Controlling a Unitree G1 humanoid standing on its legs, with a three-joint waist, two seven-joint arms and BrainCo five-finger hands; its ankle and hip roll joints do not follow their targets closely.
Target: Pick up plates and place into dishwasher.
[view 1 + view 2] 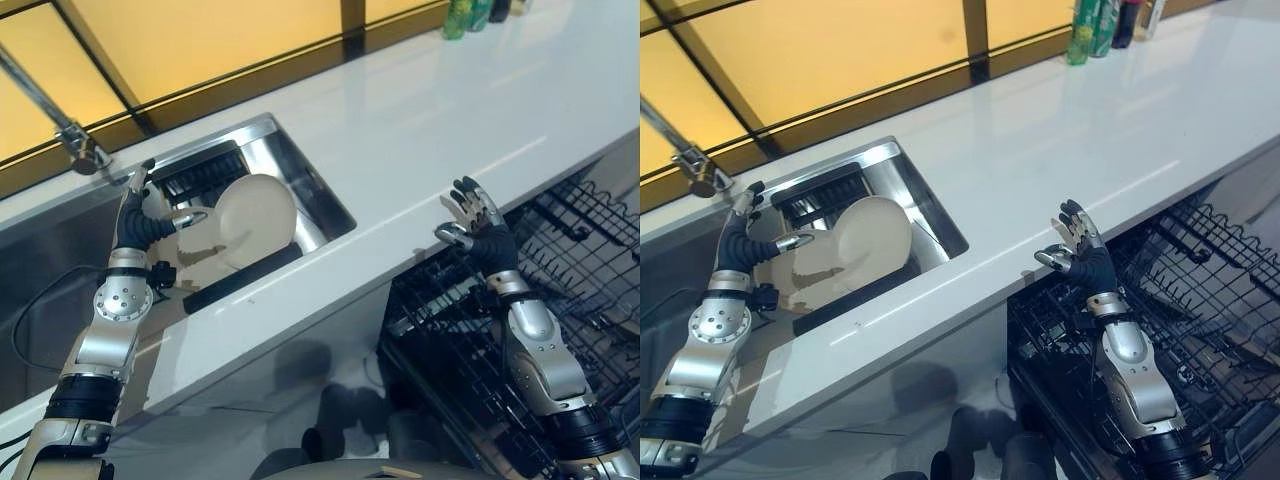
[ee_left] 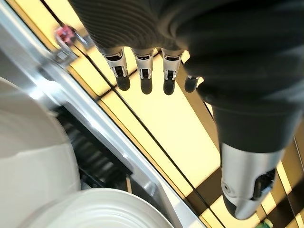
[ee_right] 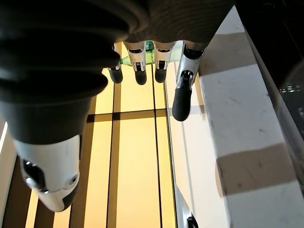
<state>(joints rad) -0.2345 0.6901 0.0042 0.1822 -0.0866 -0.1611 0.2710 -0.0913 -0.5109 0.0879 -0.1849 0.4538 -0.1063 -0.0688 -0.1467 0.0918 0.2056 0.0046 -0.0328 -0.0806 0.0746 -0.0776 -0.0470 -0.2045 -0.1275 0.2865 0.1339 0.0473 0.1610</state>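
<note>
Left robot hand [image 1: 150, 222] hovers spread beside the plate [image 1: 257, 220] in the sink [image 1: 300, 180]; it should close thumb and fingers across the rim.

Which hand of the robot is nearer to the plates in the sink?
The left hand. It is open, raised over the sink right beside the plates. The right hand, also open, is far away at the counter's front edge, above the dishwasher rack.
</note>
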